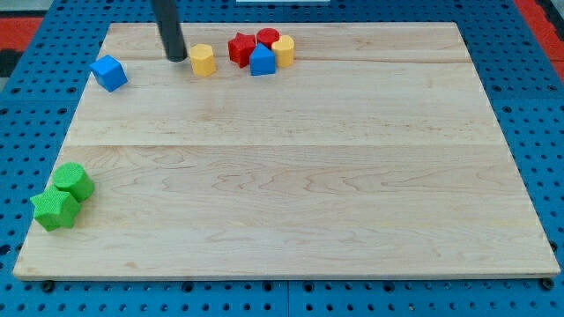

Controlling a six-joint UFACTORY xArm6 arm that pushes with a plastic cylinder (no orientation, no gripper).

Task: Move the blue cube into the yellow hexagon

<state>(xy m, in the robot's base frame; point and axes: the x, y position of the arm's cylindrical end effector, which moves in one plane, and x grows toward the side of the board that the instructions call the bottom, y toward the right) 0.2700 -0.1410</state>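
eight small blocks lie on the pale wooden board in the one camera view, and the board itself sits on a blue pegboard that shows on all sides.

the dark rod comes down from the view's top, left of centre, and my tip rests on the board near its top edge. there are no jaws on this arm, only the bare rod, so nothing is clamped and nothing is held. my tip stands just to the left of the yellow hexagon, close beside it; whether the two touch i cannot tell.

the blue cube sits well to the left of my tip, a little lower in the view, near the board's left edge. it is turned somewhat askew to the board's edges, and it stands apart from every other block. my tip lies between the blue cube and the yellow hexagon.

right of the yellow hexagon is a tight cluster: a red star, a red cylinder behind it, a blue block with a peaked top in front, and a yellow heart on the right side.

down at the view's bottom left corner a green cylinder and a green star sit touching each other.
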